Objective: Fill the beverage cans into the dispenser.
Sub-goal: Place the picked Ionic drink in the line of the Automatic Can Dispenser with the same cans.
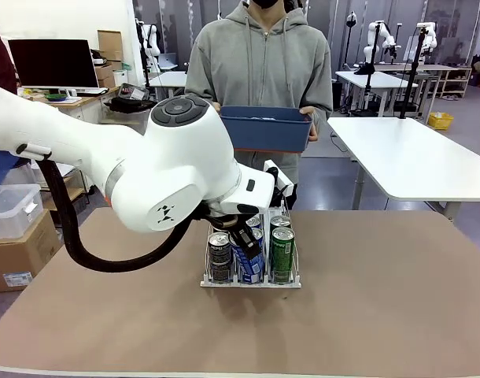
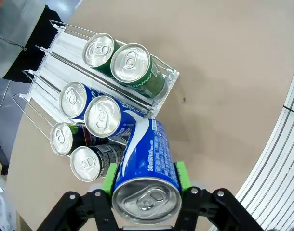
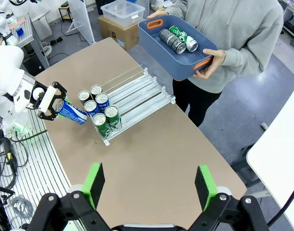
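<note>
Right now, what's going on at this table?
The left gripper is shut on a blue-and-white can, tilted at the front of the dispenser, where six cans stand two per lane. The right gripper hangs open above the table. The person across holds a blue bin with more cans in it.

Glossy aluminium cans (image 2: 130, 62), white dispenser (image 2: 49, 54), matt tabletop (image 2: 224, 72).

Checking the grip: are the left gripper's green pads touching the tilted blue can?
Touching. In the left wrist view the green pads of the left gripper press against opposite sides of the blue can, no gap showing.
</note>
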Action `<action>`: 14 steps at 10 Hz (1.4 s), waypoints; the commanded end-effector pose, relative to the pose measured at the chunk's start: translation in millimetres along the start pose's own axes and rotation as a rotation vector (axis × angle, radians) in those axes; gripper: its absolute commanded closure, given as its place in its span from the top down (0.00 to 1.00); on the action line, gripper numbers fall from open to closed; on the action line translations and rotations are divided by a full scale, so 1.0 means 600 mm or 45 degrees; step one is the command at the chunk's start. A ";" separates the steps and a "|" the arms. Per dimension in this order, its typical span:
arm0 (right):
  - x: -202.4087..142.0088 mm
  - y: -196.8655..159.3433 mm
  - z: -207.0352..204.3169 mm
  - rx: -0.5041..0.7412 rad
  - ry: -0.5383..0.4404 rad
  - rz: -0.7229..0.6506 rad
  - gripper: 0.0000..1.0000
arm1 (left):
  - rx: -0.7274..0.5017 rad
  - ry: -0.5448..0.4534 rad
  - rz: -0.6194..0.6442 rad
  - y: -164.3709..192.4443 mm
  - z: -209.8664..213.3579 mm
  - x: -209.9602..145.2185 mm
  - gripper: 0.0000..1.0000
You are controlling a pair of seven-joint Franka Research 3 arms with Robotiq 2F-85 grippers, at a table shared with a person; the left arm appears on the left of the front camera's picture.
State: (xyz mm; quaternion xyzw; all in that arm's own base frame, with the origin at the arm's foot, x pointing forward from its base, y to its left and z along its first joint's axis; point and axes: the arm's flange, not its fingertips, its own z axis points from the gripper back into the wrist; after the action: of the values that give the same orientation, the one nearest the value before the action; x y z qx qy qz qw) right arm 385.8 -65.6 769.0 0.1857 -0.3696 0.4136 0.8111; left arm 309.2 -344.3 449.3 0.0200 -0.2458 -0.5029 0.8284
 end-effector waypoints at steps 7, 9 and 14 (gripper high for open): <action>-0.001 0.003 -0.004 0.006 -0.003 0.002 1.00 | 0.194 -0.029 0.176 0.003 -0.036 0.042 0.57; -0.001 0.003 -0.004 0.006 -0.003 0.002 1.00 | 0.177 -0.017 0.189 0.013 -0.054 0.049 0.57; -0.001 0.003 -0.004 0.006 -0.003 0.002 1.00 | 0.185 0.043 0.236 0.032 -0.091 0.055 0.57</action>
State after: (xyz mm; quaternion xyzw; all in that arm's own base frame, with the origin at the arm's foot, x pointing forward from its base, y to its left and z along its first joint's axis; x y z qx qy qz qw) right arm 385.8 -65.7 769.1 0.1856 -0.3697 0.4135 0.8111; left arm 342.2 -368.4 419.5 0.0486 -0.2473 -0.4231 0.8703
